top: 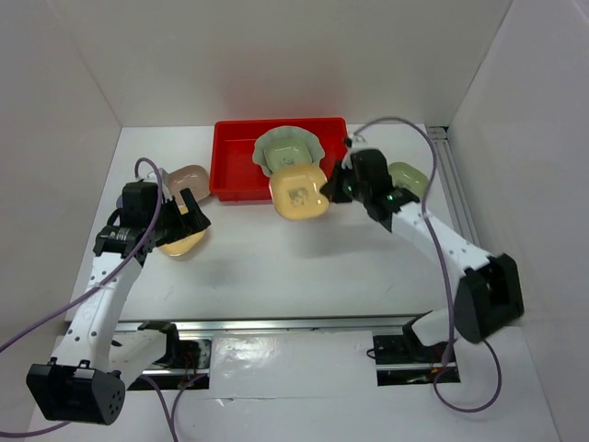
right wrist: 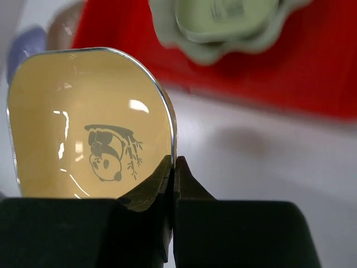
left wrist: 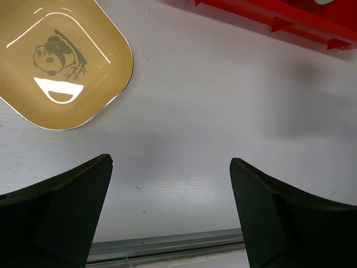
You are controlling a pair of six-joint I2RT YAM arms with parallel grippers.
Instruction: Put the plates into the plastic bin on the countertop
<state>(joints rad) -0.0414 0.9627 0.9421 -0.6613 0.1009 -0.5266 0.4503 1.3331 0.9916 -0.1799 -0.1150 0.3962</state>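
Your desk [top: 304, 267] is flat white, with white walls on three sides. The red bin [top: 230, 161] sits on it at the far edge, centre. The tan-pink plate [top: 189, 175] lies just left of the bin; can't tell if they touch. The yellow plate [top: 179, 244] lies flat, just nearer you than the tan-pink one. The green plate [top: 409, 177] lies right of the bin. A metal rail [top: 276, 324] runs along the near edge.

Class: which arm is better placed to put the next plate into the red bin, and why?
The right. The right gripper is shut on the rim of a yellow plate, at the red bin's near edge. The left gripper is open, holding nothing, above the countertop beside a second yellow plate.
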